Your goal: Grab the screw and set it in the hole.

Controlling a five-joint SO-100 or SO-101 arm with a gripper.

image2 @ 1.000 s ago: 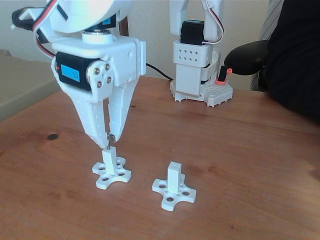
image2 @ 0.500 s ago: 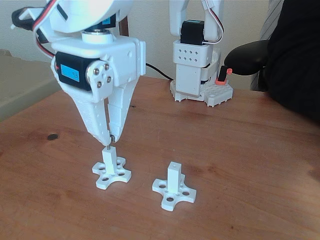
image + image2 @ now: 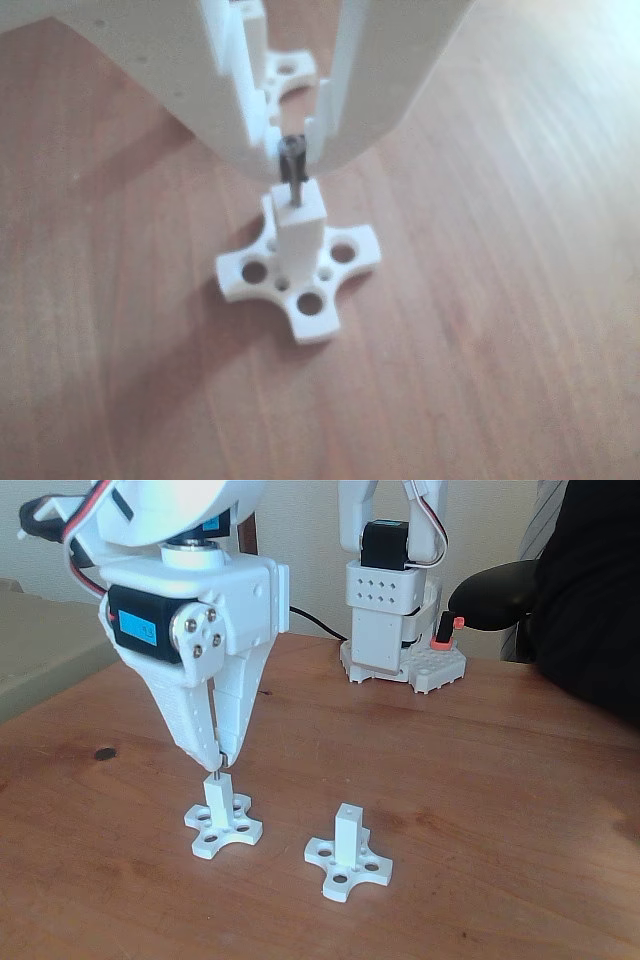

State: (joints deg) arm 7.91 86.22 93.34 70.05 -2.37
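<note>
The table (image 3: 480, 780), bare reddish wood, fills the lower two thirds of the fixed view, and the arm (image 3: 190, 600) comes down from the upper left of that frame. Its gripper (image 3: 219, 761) sits left of centre, fingers nearly together and pinching the screw (image 3: 293, 172) by its head end. In the other view the screw hangs upright just above centre, its shank running down to the top face of the left post (image 3: 299, 235); the hole itself is covered by the shank, so how deep the tip sits cannot be told. A second post (image 3: 347, 838) on its own cross base stands apart, lower centre of the fixed view, with its hole open on top. The screw looks light, stiff and smooth, so it would likely slip or tilt in a loose pinch; the head end, where the fingers have it, is the sensible hold, as it leaves the shank free to enter. The post and its base (image 3: 300, 275) also look light and unfastened, so a sideways push could probably shove them along the wood.
</note>
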